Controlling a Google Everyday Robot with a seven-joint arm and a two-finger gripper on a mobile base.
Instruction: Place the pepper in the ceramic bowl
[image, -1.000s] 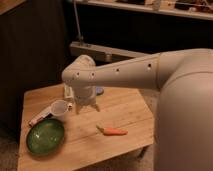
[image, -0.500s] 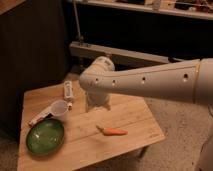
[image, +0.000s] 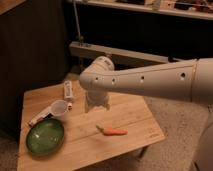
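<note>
I see 1 light wooden table (image: 137, 122) on speckled carpet (image: 177, 112). Near its left side stands 1 clear plastic cup (image: 59, 107), with a slim pale item (image: 37, 119) lying just beside it toward the edge. 1 white oblong object (image: 68, 90) lies at the back-left. The gripper (image: 97, 104) hangs above the table's middle, near the cup. A pale rail (image: 132, 55) runs behind.

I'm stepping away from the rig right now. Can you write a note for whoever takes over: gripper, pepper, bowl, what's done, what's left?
Gripper: hangs over the middle of the table, behind and left of the pepper, not holding it.
Pepper: lies flat on the table near the front edge, right of the bowl.
Bowl: front left corner, nothing in it; a clear cup sits just behind it.
Done: nothing yet.
Left: reach the pepper, grasp it, carry it left and put it in the bowl.
</note>
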